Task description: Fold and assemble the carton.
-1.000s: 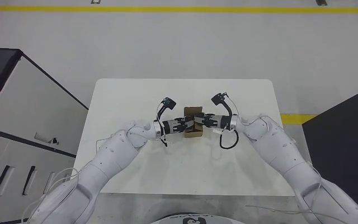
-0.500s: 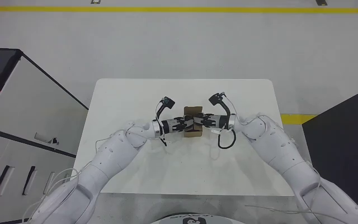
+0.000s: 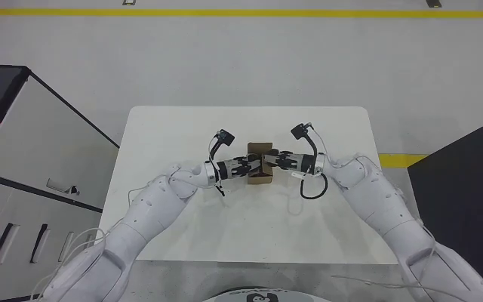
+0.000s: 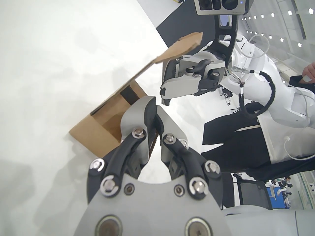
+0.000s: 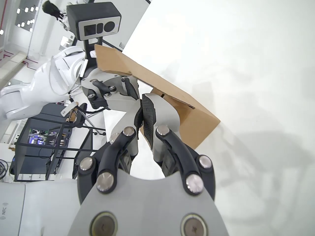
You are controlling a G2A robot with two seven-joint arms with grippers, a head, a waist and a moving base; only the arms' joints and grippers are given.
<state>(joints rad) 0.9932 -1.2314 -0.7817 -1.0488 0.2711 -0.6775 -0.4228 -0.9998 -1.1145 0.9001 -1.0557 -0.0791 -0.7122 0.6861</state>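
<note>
the carton (image 3: 260, 179) sits mid-table, open side up, with its far flap (image 4: 182, 46) standing tall. at its left the left gripper (image 4: 154, 114) is clenched shut, no card in sight between its fingertips. the right gripper (image 5: 142, 114) meets it from the right, jaws pressed together — whether on card i cannot tell. best to pin the box to the table (image 3: 173, 136) and bend the flap along its crease — slowly.

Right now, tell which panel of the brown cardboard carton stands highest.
The long flap on the carton side farthest from the robot: it slants up over the opening; the other walls stop lower.
</note>
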